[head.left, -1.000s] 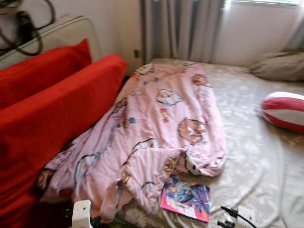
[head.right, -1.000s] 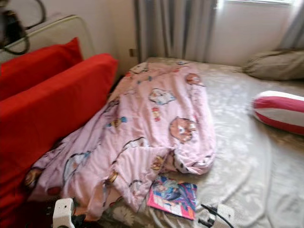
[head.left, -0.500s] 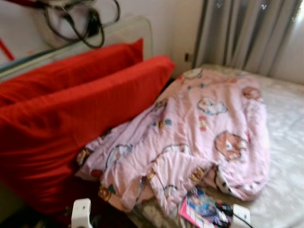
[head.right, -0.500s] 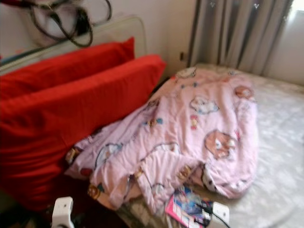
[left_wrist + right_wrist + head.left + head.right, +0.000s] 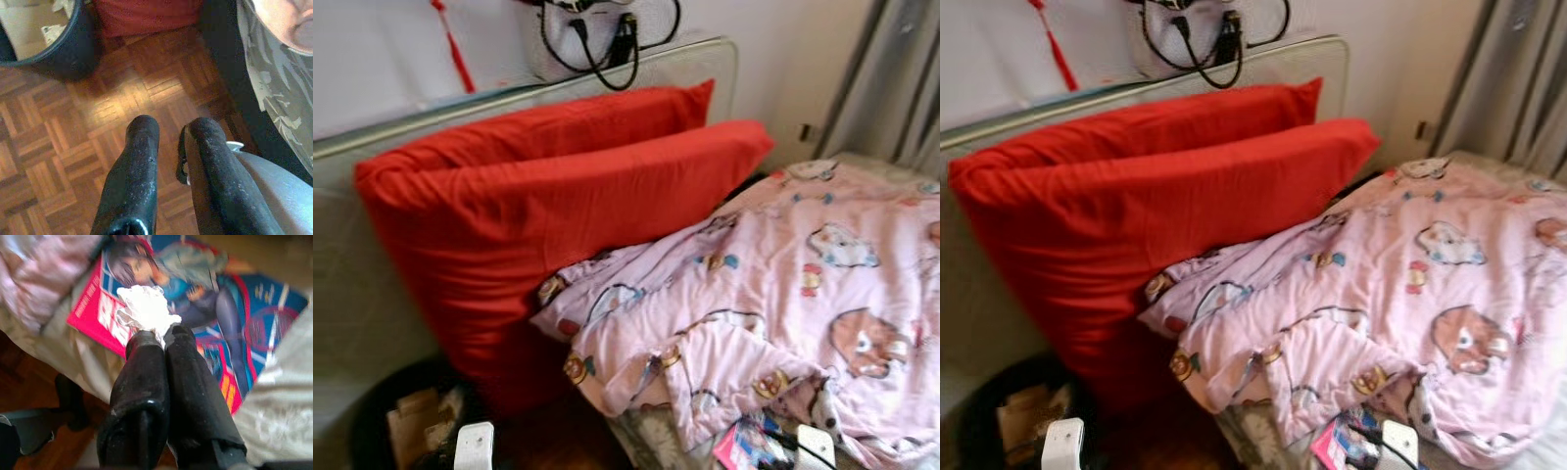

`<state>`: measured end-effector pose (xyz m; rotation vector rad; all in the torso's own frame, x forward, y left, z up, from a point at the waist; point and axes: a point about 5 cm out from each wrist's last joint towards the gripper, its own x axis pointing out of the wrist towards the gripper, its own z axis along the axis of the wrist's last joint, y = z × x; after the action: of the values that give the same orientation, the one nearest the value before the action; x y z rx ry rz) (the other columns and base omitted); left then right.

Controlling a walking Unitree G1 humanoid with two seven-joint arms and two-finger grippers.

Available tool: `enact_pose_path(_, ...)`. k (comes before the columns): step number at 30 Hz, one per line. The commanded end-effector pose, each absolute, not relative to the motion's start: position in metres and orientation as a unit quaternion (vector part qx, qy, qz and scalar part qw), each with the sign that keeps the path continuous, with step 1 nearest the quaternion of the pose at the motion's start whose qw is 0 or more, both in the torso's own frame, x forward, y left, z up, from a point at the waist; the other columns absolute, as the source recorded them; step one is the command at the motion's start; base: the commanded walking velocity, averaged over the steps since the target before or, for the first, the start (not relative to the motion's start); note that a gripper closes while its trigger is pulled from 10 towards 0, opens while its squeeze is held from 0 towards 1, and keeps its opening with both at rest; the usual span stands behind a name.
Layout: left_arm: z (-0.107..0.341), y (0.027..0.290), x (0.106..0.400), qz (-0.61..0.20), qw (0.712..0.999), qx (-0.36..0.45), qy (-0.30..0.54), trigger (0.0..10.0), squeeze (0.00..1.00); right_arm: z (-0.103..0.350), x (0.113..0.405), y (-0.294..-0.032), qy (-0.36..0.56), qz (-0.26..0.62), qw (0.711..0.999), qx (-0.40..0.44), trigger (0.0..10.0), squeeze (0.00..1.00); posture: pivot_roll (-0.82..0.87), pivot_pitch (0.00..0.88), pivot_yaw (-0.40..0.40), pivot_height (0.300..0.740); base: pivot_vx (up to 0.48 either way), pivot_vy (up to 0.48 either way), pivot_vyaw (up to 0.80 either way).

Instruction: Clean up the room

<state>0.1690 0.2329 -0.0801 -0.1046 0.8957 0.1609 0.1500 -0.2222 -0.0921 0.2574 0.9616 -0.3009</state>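
Parquet floor (image 5: 122,105) runs beside a bed and a pale mattress stood against the wall, where a folded red cushion stands on edge, its long axis running from 8 o'clock up toward 2 o'clock in the left eye view. Black cords (image 5: 602,34) hang on the wall above it. Spilling from 3 o'clock toward the cushion lies a pink quilt (image 5: 783,294) printed with cartoon figures, rumpled, its far side cut off by the frame edge.

At 5 o'clock a magazine (image 5: 230,318) lies flat on the sheet (image 5: 279,416), partly under the quilt's hem; only a corner of it can be made out from the head. The right gripper (image 5: 159,335) hovers above the magazine cover, its 2 fingers pressed together and pinching a crumpled white tissue (image 5: 144,308), which sticks out past the tips. The wad has no clear long axis.

At 7 o'clock a dark bin (image 5: 372,411) stands on the floor below the cushion, holding cardboard scraps (image 5: 411,421); its lower part is cut off. The left gripper (image 5: 168,132) hangs over bare parquet near the bin, its fingers a narrow gap apart and holding nothing. Both head views are slightly blurred.
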Motion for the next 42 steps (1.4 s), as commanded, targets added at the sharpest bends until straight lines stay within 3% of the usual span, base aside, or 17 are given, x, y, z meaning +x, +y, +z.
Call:
enact_pose_path(1,-0.08,0.238,0.168,0.083,0.894,-0.045,0.438,10.0,0.0,-0.091,0.157,-0.216,0.455,-0.138,0.87,0.132,10.0,0.0,0.01,0.0,0.01,0.722,0.0,0.0,0.0)
enact_pose_path(6,-0.08,0.24,0.166,0.082,0.891,-0.044,0.444,10.0,0.0,-0.091,0.157,-0.214,0.456,-0.139,0.868,0.137,10.0,0.0,0.01,0.0,0.014,0.722,0.0,0.068,0.0)
enact_pose_path(42,-0.08,0.252,0.157,0.088,0.888,-0.044,0.449,10.0,0.0,-0.092,0.158,-0.209,0.459,-0.129,0.868,0.14,10.0,0.0,0.02,0.0,0.014,0.722,0.0,0.48,0.0)
